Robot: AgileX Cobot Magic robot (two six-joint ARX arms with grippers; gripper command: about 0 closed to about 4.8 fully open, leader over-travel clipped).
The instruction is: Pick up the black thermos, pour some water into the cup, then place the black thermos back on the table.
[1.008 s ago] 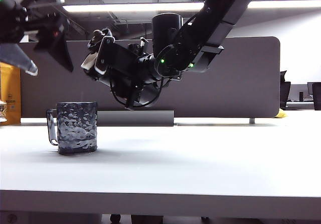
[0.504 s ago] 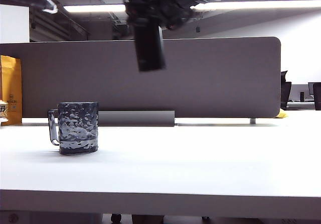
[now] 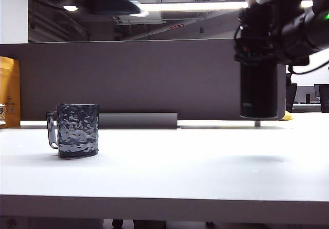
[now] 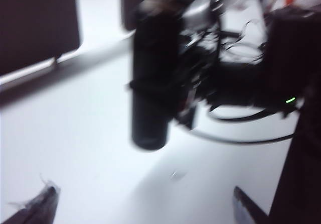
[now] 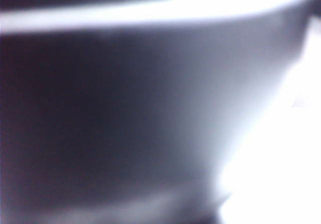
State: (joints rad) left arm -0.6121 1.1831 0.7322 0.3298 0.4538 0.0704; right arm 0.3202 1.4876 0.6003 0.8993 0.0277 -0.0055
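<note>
The white table [image 3: 169,172] has the dimpled cup [image 3: 77,130] sitting on it. Well right of that cup, the right gripper [image 3: 267,34] is clamped around the black thermos [image 3: 258,93], upright in mid-air. The left gripper [image 4: 143,206] is spread wide, holding nothing, up above the cup.

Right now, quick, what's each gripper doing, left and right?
Left gripper: open, empty, above the table.
Right gripper: shut on the black thermos, holding it upright in the air at the right, clear of the table.
</note>
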